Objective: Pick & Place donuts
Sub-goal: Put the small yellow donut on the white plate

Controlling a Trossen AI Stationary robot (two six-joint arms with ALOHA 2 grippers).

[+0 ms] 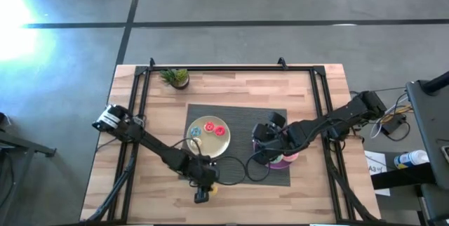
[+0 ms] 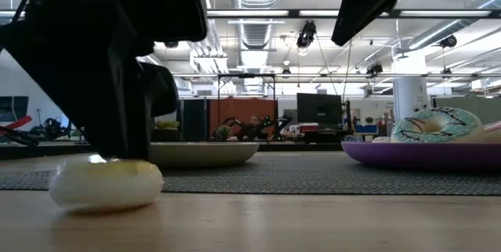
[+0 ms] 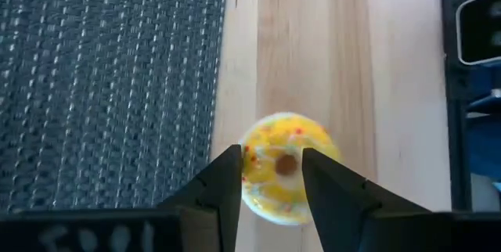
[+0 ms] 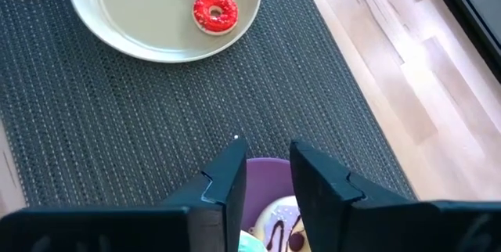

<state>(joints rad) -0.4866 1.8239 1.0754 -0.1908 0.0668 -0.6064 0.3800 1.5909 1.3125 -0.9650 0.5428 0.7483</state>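
A yellow mini donut (image 3: pixel 286 175) lies flat on the bare wood near the table's front edge, just off the dark mat; it also shows in the low view (image 2: pixel 106 183). My left gripper (image 3: pixel 272 154) points down right over it, fingers open, one on each side of its hole. My right gripper (image 4: pixel 266 146) is open and empty above the purple plate (image 4: pixel 266 170), which holds a teal-iced donut (image 2: pixel 437 125) and a white-iced one (image 4: pixel 286 221). The yellow plate (image 4: pixel 156 45) holds two red donuts (image 4: pixel 215 11) and a blue one (image 1: pixel 194 133). My left gripper comes at the yellow donut from above, fingers (image 3: pixel 227 181) pointing down over its iced top (image 3: pixel 274 146). The donut rests flat on the table. Whether the fingertips touch it I cannot tell.
The dark woven mat (image 1: pixel 238 114) carries both plates at the table's middle. A small potted plant (image 1: pixel 175 77) stands at the far edge. Black frame rails run along the table's left and right sides. Bare wood lies along the near edge.
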